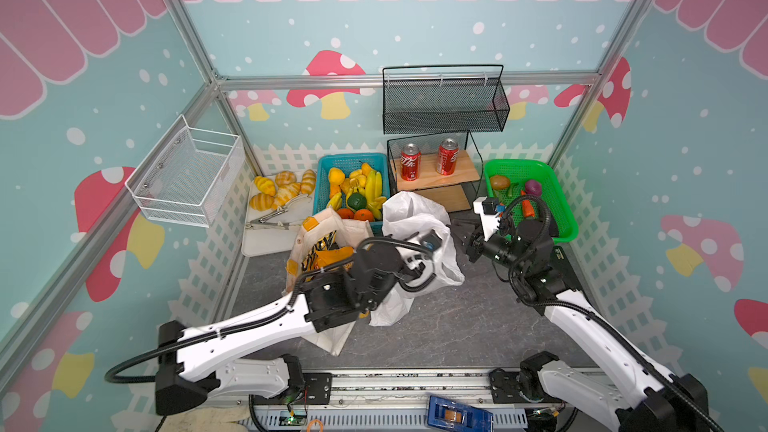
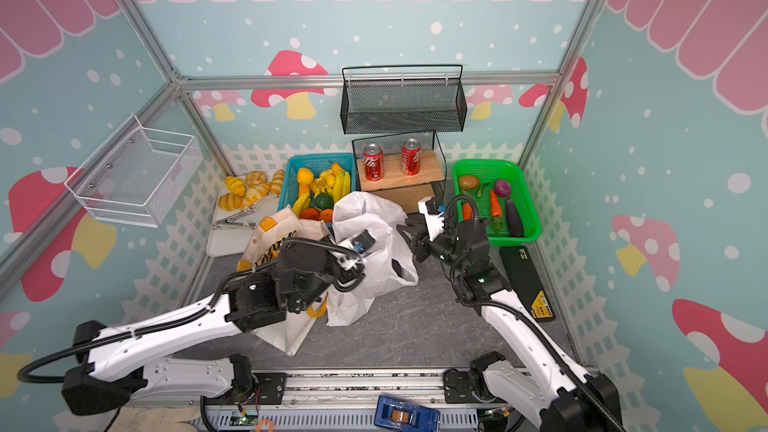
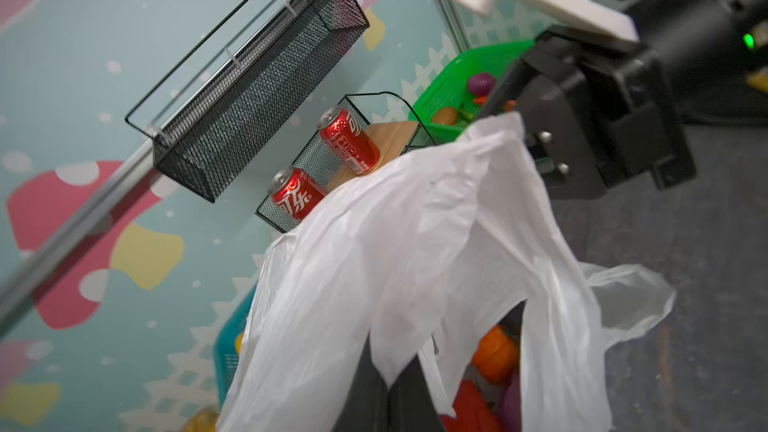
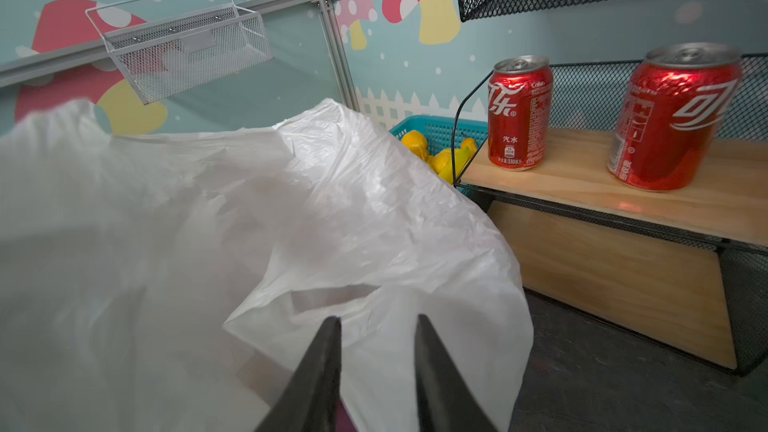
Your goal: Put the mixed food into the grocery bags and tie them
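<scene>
In a top view, the white plastic bag [image 1: 411, 214] slumps just in front of the can shelf [image 1: 432, 179]. Left wrist: the left gripper [image 3: 388, 405] is clamped on bag film, with toy vegetables [image 3: 496, 353] inside. Right wrist: the right gripper [image 4: 376, 371], jaws apart, is poised at a loop handle [image 4: 386, 305]. Tying seems begun; next, pinch that handle cleanly.

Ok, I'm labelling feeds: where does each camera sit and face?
Top views: high in front, looking down at the grey table; both arms show.
Left wrist: on left arm, facing thin white plastic bag and red soda cans; right arm shows.
Right wrist: on right arm, facing the same bag and cans; its open tool shows.
</scene>
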Tool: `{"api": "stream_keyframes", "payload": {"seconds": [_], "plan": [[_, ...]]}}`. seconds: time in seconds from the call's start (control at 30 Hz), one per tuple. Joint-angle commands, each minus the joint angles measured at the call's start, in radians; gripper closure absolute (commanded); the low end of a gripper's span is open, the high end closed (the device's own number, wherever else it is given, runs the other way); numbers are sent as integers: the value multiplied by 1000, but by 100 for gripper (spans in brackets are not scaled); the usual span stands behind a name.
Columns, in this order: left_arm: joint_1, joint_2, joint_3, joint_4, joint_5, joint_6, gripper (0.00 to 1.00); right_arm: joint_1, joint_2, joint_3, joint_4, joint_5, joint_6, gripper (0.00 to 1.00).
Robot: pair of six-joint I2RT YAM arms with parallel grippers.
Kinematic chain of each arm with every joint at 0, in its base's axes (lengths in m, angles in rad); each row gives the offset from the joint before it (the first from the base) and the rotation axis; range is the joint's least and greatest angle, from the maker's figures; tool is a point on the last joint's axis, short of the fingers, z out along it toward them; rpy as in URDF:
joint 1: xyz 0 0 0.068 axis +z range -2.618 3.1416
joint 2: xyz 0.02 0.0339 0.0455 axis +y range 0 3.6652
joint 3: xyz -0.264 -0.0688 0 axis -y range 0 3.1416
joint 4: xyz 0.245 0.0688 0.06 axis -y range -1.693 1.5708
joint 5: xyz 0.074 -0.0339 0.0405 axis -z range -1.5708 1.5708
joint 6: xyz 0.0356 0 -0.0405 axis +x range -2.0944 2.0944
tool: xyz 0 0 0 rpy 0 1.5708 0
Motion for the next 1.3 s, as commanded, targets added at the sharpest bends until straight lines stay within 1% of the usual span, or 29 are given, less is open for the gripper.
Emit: {"api": "stream_keyframes", "payload": {"seconds": [0.0, 0.07, 0.13, 0.3, 0.4, 0.5, 0.57, 0.63, 0.7, 0.83, 0.9, 0.97, 1.07, 1.1, 1.13, 1.17, 1.23, 1.27], "plan": [[136, -121, -120, 104, 381, -287, 100, 116, -28, -16, -49, 261, -200, 56], [216, -174, -188, 172, 502, -362, 100, 153, -16, -11, -48, 285, -241, 50], [258, -202, -235, 212, 575, -400, 100, 178, 2, -4, -39, 303, -275, 46], [300, -241, -307, 239, 662, -421, 100, 218, 71, 53, -35, 324, -397, 37], [313, -258, -335, 257, 675, -423, 100, 220, 140, 112, -60, 327, -461, 31], [320, -262, -346, 261, 668, -424, 100, 220, 221, 187, -148, 307, -512, 21], [323, -261, -346, 251, 659, -421, 100, 220, 255, 207, -194, 341, -517, 16], [328, -263, -350, 252, 654, -421, 100, 220, 275, 202, -202, 391, -515, 10], [332, -265, -355, 260, 655, -421, 100, 220, 309, 211, -209, 405, -504, 9], [339, -258, -354, 266, 668, -425, 100, 216, 417, 250, -191, 438, -423, 10], [341, -253, -354, 273, 674, -429, 100, 210, 453, 272, -187, 437, -372, 19], [341, -242, -343, 281, 681, -438, 100, 198, 452, 270, -185, 434, -311, 46], [342, -210, -323, 329, 686, -467, 100, 148, 379, 215, -198, 412, -203, 76], [342, -193, -317, 353, 689, -480, 100, 123, 343, 190, -202, 400, -164, 84], [342, -172, -308, 390, 696, -498, 100, 86, 297, 156, -205, 366, -123, 94], [341, -141, -296, 424, 699, -513, 100, 48, 246, 120, -206, 335, -83, 100], [342, -74, -256, 471, 701, -535, 100, -14, 144, 58, -219, 332, -27, 100], [341, -37, -228, 487, 697, -544, 100, -29, 89, 31, -233, 356, -13, 100]]}}
